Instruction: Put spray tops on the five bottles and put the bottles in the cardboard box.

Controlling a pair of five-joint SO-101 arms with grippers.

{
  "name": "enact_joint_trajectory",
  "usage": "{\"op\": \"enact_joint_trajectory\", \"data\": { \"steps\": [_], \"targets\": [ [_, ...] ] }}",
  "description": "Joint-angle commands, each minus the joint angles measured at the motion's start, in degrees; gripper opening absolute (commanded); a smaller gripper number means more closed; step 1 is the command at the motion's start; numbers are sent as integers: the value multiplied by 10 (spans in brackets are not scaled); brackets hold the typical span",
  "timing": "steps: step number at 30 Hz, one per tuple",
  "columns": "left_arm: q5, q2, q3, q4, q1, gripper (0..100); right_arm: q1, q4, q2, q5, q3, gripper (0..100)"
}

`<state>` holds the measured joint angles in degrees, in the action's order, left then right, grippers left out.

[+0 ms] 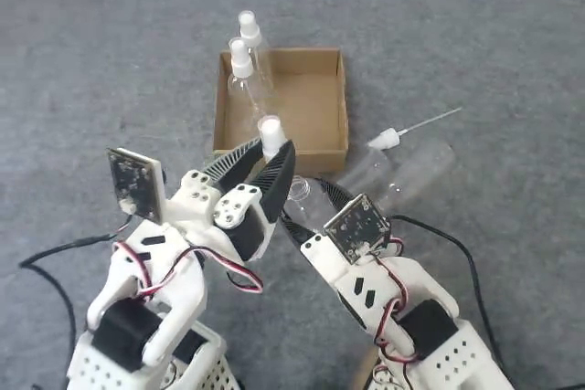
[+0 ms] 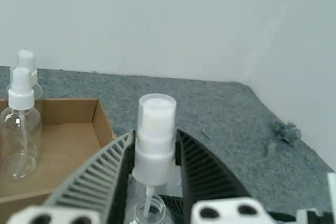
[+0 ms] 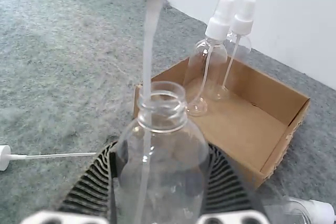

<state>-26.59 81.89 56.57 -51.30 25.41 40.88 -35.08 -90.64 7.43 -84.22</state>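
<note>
A: Nearest?
B: The right claw is clenched on an open bottle. The left claw grips a spray top above it, tube inside the neck.
A: Beyond?
B: The cardboard box on the table, two capped bottles standing in it.

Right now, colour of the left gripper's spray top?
White spray top; clearest in left wrist view.

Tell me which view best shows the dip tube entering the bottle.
The right wrist view: the dip tube runs down through the open neck of the bottle. The left wrist view catches the entry, partly cut off, under the spray top. The high view gives the spray top and bottle rim from above.
</note>
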Motion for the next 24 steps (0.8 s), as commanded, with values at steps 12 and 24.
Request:
{"op": "enact_joint_trajectory", "data": {
  "steps": [12,24],
  "targets": [
    [6,8,47,-9,44,58,0,15,-11,11,9,7],
    [31,8,6,-56,42,148,0,15,-9,11,9,7]
  ]
}}
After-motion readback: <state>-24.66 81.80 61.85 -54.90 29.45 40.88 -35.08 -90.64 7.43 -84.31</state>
